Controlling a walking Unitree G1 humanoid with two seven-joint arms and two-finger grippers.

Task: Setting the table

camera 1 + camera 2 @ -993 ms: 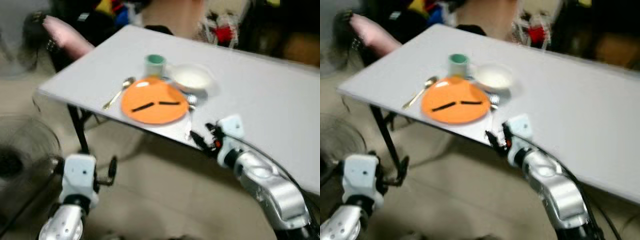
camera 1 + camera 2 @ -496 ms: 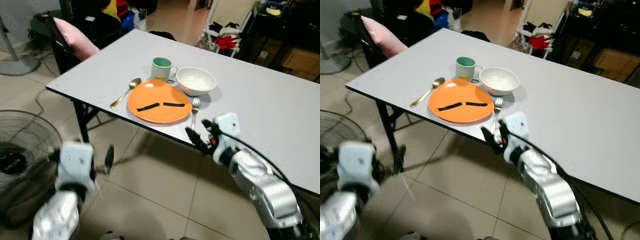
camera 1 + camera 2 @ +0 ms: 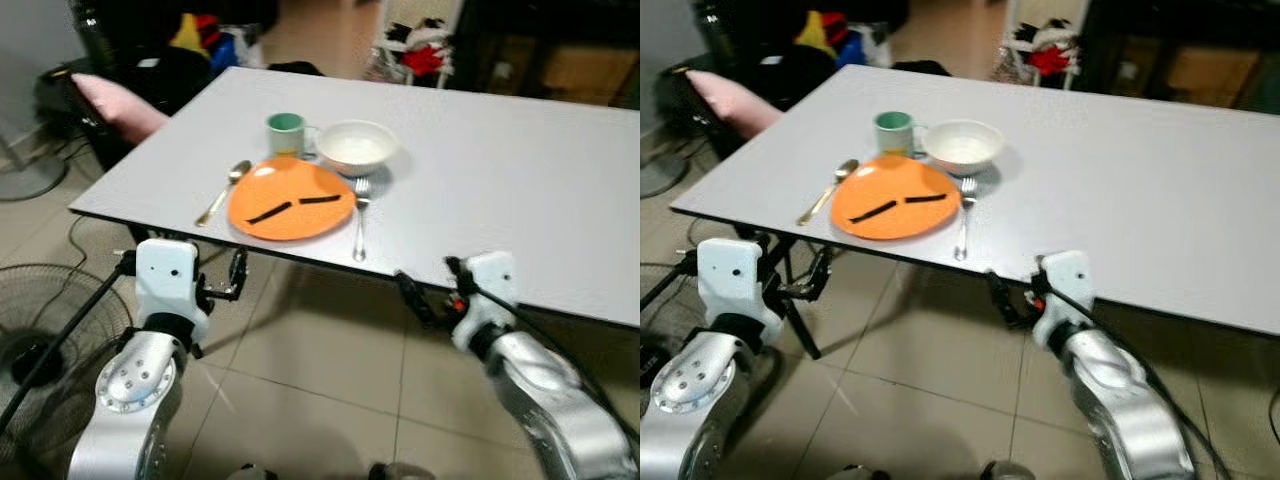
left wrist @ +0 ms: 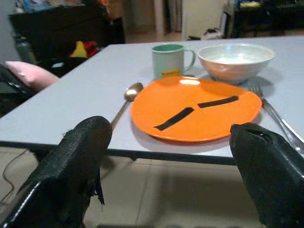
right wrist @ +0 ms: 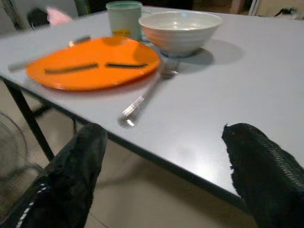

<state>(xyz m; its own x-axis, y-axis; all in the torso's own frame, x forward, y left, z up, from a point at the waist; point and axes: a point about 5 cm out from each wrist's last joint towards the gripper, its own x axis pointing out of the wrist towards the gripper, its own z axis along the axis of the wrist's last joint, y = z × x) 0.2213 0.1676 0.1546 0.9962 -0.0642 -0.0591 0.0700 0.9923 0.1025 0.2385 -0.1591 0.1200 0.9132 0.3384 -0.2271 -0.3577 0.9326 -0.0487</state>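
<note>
Tableware for one place sits grouped near the front edge of the grey surface (image 3: pixel 520 170), toward its left corner. An orange plate (image 3: pixel 291 198) with two dark strips on it lies closest to that edge. A gold spoon (image 3: pixel 222 192) lies just beside the plate on its left and a silver fork (image 3: pixel 360 215) just beside it on its right, both handles pointing toward the front edge, as a diner seated there would want them. A green mug (image 3: pixel 284 133) and a white bowl (image 3: pixel 355 146) stand side by side behind the plate, the bowl's shadow falling over the fork's tines.

Both arms are just off the front edge and hold nothing. The left claw (image 3: pixel 236 274) hangs above table height in front of the edge near the corner with its fingers spread wide, the plate framed between them in the left wrist view. The right claw (image 3: pixel 1002 296) hovers just above table height at the edge to the right of the fork, fingers likewise apart. The setting looks complete or nearly so.
</note>
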